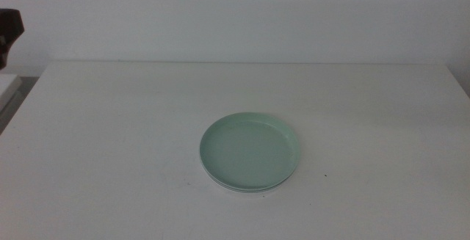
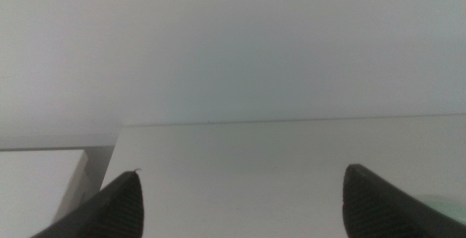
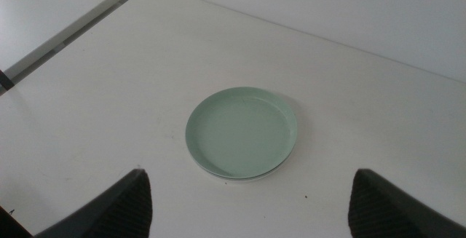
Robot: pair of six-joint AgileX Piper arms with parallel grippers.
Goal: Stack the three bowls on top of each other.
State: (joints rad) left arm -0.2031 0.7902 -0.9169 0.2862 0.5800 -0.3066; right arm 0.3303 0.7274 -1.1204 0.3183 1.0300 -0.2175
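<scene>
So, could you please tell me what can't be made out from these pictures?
- Lower bowls: the mint bowl covers them in the middle and right wrist views; only a thin pale rim shows, so their number and colours are unclear.
- Arms: out of the middle view, except a dark bit of the left one at the top-left edge.
- Left gripper: open over the table; a greenish sliver at the picture's edge is too small to identify.
- Right gripper: open; only the jaw tips show.

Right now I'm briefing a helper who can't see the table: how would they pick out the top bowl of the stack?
On the white table, look near the middle, slightly toward the front edge. The pale mint green shallow round bowl lies there on top, the table's only coloured thing, with just a thin white rim of a dish beneath peeking out.
</scene>
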